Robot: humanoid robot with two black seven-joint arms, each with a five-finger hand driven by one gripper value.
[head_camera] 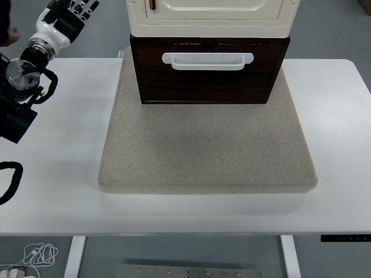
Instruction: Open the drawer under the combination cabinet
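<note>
Drawer (208,78) flush under cabinet (211,17), bare mat (208,150) before it, left hand (72,14) open at far-left edge

A white table (336,116) stood on pale legs (75,255) over a grey-blue floor (330,29) (smooth, evenly lit); white cables (39,253) lay coiled on the floor near its left leg

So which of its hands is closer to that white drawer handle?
The left. The left hand is raised up and to the left of the white handle, clear of the cabinet. The right hand isn't in the picture.
</note>
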